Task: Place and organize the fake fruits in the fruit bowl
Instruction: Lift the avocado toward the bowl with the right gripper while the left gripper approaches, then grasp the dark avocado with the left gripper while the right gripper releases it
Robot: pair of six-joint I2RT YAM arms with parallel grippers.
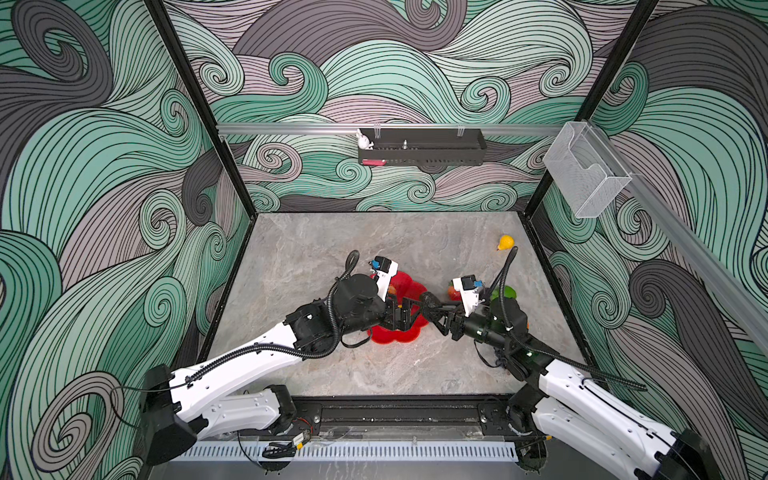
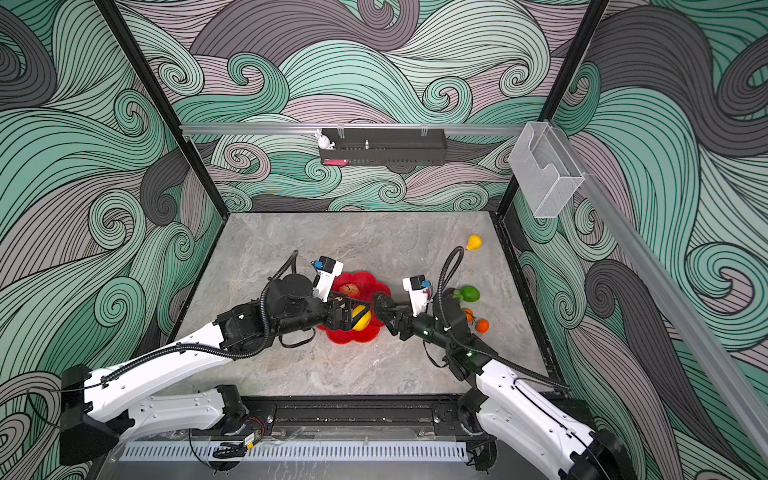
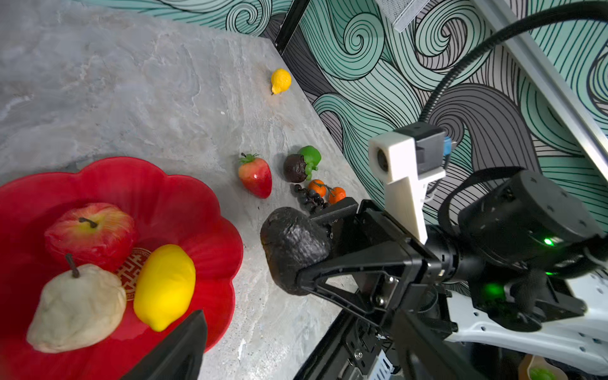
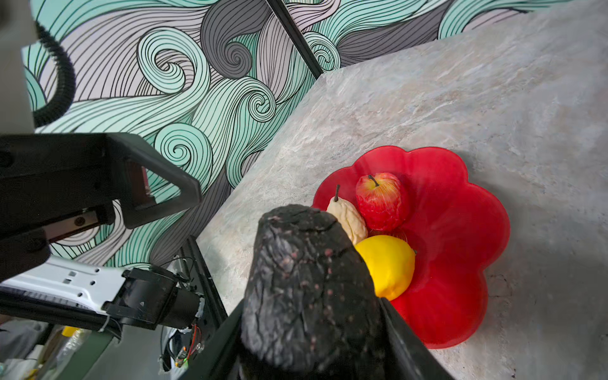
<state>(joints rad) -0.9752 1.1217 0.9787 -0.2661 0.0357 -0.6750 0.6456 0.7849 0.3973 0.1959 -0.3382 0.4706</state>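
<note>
My right hand (image 3: pixel 307 246) grips the dark avocado (image 3: pixel 289 243) at the right edge of the red fruit bowl (image 2: pixel 368 282), mid-frame in both top views; my left hand (image 2: pixel 348 313) hangs wide open over its apple (image 3: pixel 90 237), pear (image 3: pixel 77 309), lemon (image 3: pixel 164 286).

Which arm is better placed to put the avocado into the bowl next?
Right. The right end effector grips the avocado beside the rim of the fruit bowl; the left end effector hangs open and empty over the bowl.
</note>
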